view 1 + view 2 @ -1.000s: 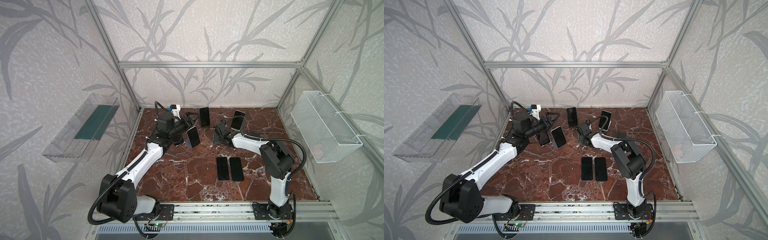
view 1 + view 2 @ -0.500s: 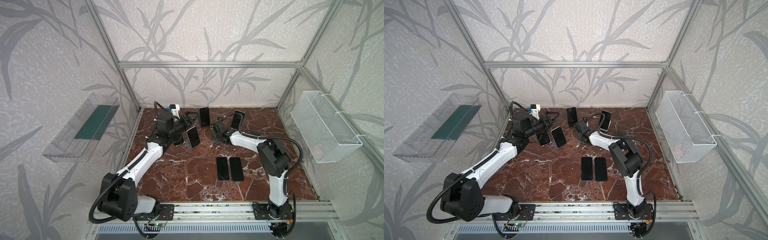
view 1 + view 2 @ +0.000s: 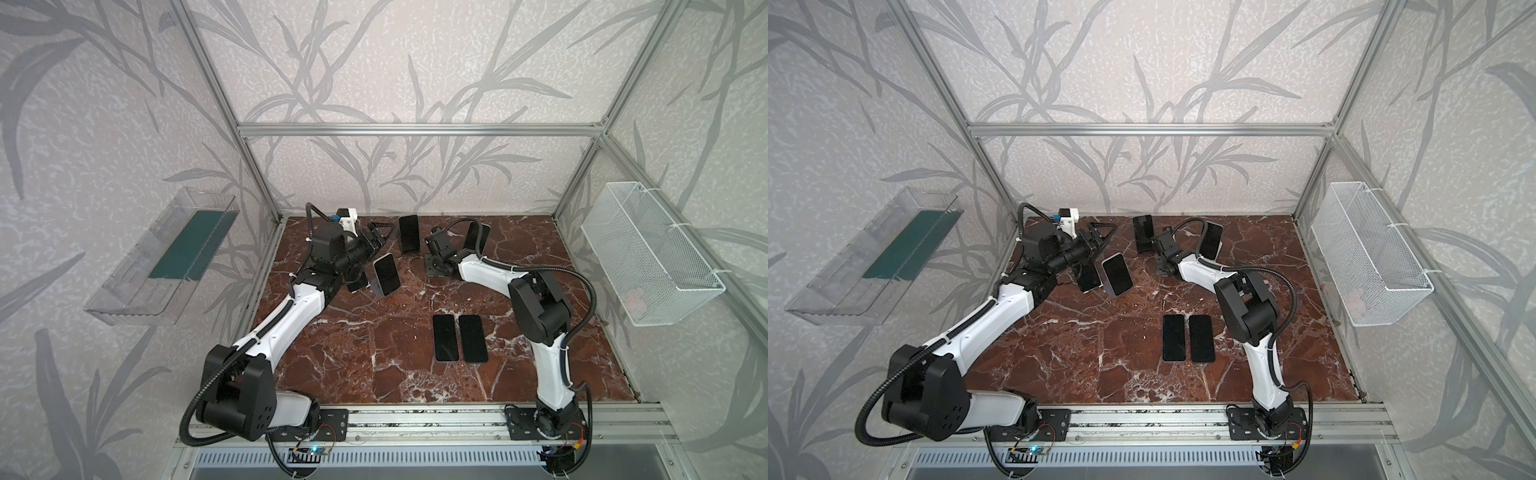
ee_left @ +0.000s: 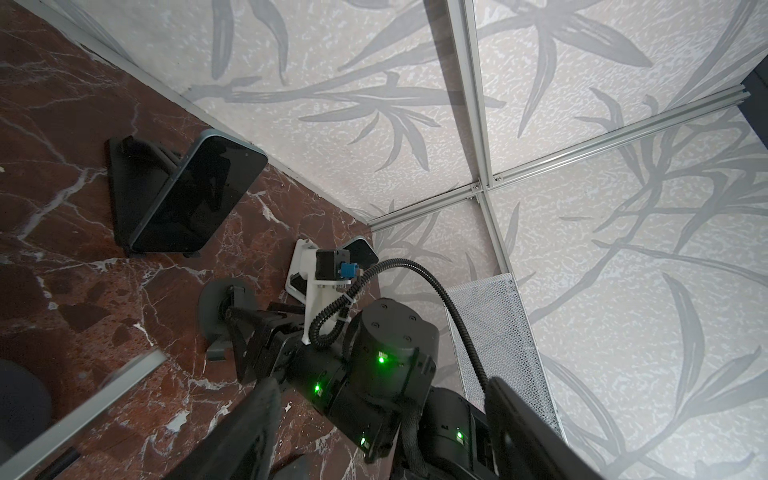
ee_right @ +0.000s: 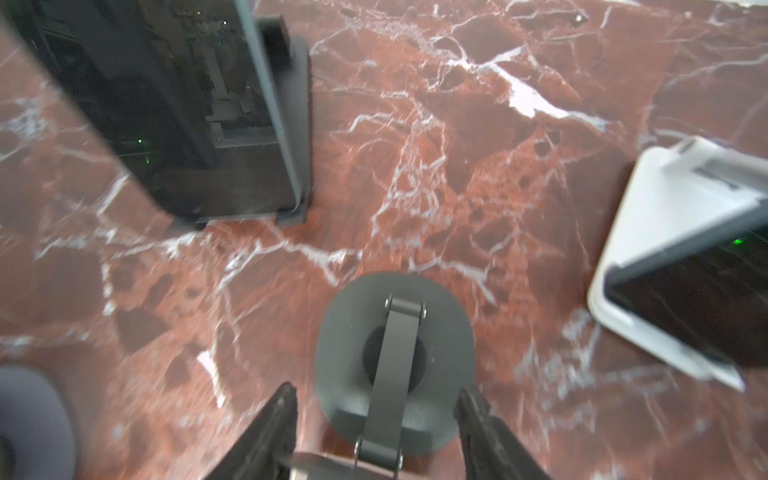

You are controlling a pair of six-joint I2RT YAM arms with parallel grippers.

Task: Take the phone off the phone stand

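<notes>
**Phone** (image 5: 322, 466). None is on the stand; only the thin pale rim of its plate shows, at the near margin of the right wrist view, atop the phone stand's hinged arm. The empty stand sits toward the back of the table, near the middle, mostly hidden under the wrist in both top views.

**Right gripper** (image 5: 376, 390). Rough-faced black fingers drawn in on either side of that rim. This is judged a grip on the stand's plate, though the contact lies partly out of frame.

**Phone stand** (image 5: 345, 328). Matt dark-grey round base and a flat strap arm pinned at both hinges.

**Progress.** The grasp appears made, on the stand itself, which is already empty. A pair of flat phones (image 3: 446, 337), glossy black slabs, lies side by side mid-table, likely already removed. A propped phone (image 3: 408, 239) leans on a black stand at the back.

**Left gripper** (image 4: 382, 384). Fingers well apart, holding nothing, near a silver-edged phone (image 3: 386, 274).

**Table** (image 3: 374, 374). Polished red-brown marble with white veins.
</notes>
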